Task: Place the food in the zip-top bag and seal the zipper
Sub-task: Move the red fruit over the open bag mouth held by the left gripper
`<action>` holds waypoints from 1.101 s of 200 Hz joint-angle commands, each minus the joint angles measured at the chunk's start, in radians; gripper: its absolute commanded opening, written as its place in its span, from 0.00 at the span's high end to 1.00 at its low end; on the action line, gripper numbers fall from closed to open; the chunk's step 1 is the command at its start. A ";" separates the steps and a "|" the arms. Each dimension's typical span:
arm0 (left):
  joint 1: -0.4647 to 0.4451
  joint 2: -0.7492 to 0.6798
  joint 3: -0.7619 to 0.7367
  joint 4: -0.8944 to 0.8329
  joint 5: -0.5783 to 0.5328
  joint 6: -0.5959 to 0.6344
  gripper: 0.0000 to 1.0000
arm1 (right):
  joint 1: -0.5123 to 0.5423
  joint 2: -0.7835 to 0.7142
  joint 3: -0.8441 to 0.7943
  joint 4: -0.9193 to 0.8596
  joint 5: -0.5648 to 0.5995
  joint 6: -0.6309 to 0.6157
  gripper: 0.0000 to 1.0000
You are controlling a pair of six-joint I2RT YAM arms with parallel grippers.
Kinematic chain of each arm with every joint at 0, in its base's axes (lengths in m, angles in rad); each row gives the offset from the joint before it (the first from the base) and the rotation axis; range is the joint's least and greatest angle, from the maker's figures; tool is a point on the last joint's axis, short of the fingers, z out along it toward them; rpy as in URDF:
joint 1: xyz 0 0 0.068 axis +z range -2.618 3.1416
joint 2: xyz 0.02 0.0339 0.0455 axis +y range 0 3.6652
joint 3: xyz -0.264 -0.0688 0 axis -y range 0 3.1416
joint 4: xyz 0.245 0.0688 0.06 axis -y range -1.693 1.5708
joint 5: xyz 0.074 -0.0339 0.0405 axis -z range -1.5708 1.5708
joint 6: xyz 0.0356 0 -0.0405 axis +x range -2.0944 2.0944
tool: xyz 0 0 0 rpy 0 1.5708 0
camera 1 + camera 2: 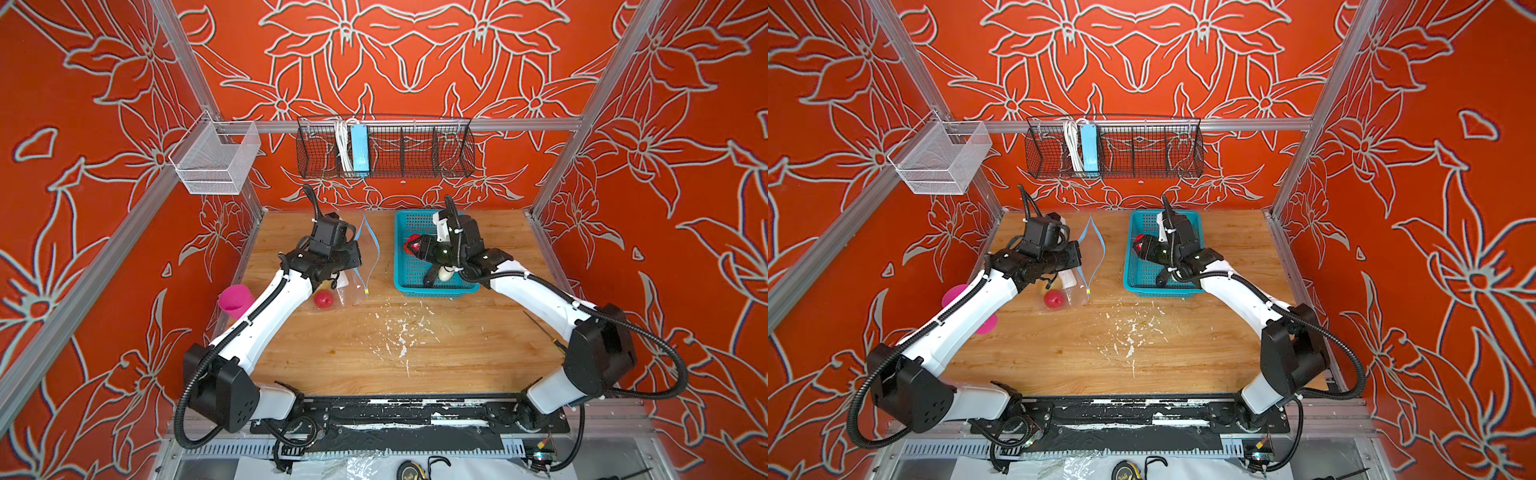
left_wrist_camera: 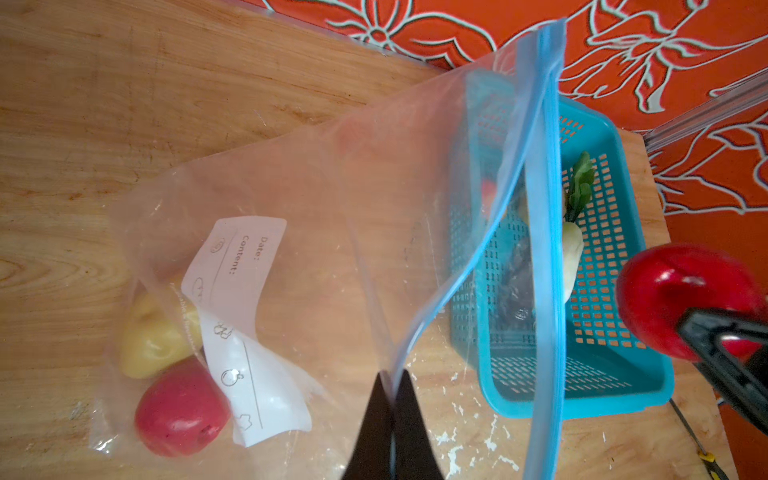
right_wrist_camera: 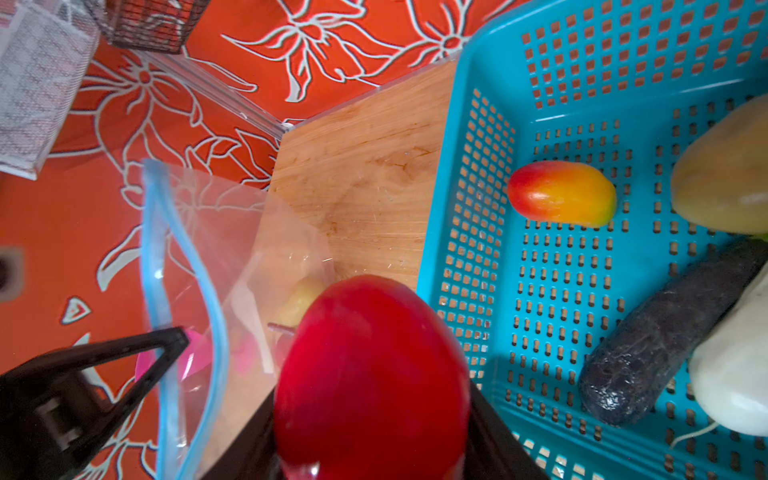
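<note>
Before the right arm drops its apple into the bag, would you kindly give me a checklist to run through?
1. Left claw shut on the rim of the bag: ok.
2. Mouth open, zipper strips apart: ok.
3. Right claw grips the apple on both sides: ok.
4. Apple above the mouth: not ok; it hangs over the basket.
5. Room inside: ok; only a second apple and a potato lie at the bottom.
</note>
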 commanded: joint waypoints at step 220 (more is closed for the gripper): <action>-0.061 0.027 0.048 -0.034 -0.086 0.019 1.00 | 0.203 -0.018 0.081 0.050 0.047 -0.036 0.55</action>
